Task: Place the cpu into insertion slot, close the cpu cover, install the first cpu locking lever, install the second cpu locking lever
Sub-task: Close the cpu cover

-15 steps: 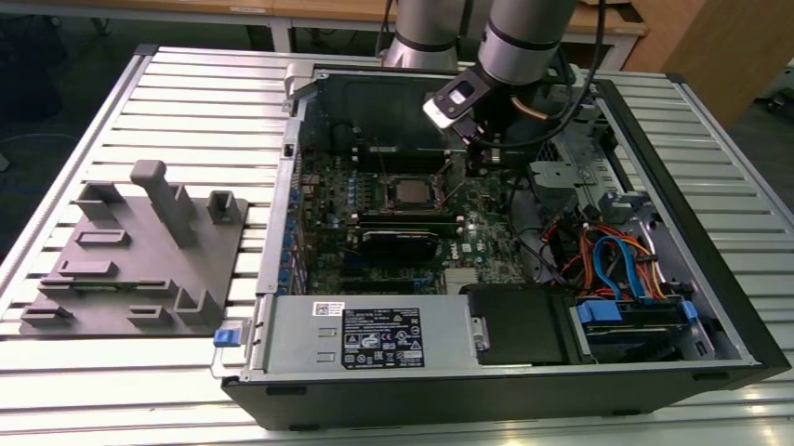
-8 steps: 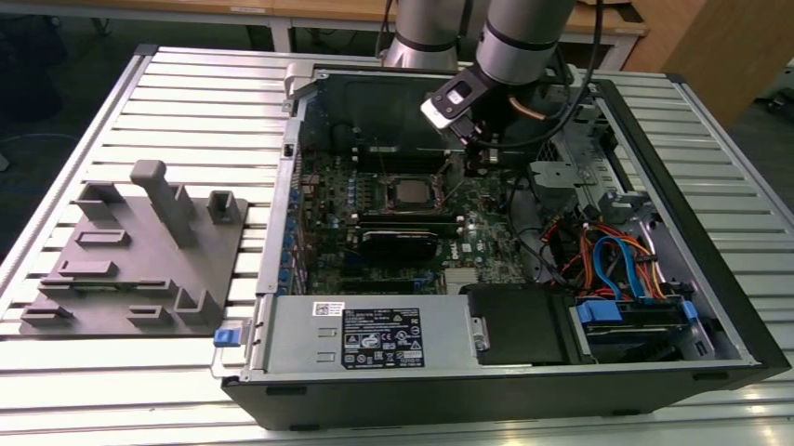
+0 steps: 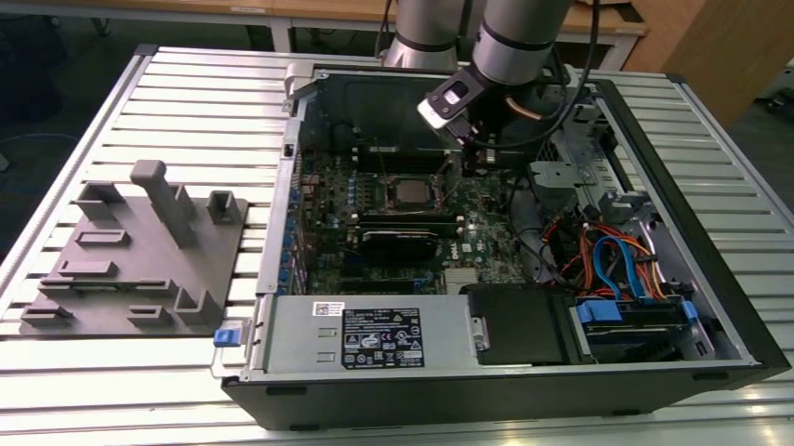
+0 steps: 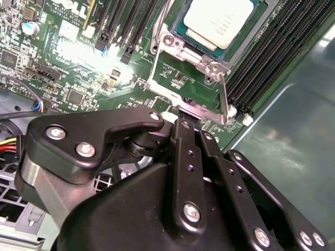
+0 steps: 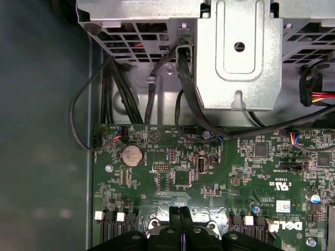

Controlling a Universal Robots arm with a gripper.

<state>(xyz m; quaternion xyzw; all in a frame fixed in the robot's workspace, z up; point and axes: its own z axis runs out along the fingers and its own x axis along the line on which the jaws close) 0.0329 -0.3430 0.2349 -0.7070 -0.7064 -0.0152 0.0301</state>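
The cpu (image 4: 222, 21), a pale silver square, lies in the insertion slot (image 3: 407, 191) on the green motherboard. The cpu cover (image 4: 175, 46), a thin silver frame, stands open on the socket's side nearest the gripper. Its two thin silver sides run from the socket's corners towards the gripper. My gripper (image 5: 180, 213) hangs just beside the socket with its black fingers pressed together, shut. Its tip (image 4: 180, 116) is right at the free edge of the raised cpu cover; I cannot tell whether they touch. In the exterior view the gripper (image 3: 475, 167) is to the right of the socket.
The open computer case (image 3: 694, 232) walls the board in. Black memory slots (image 4: 277, 52) flank the socket. A silver drive cage (image 5: 235, 57) and black cables (image 5: 115, 89) are beside the board, and a coin battery (image 5: 132, 155) sits on it. A grey fixture (image 3: 137, 251) stands on the table at the exterior view's left.
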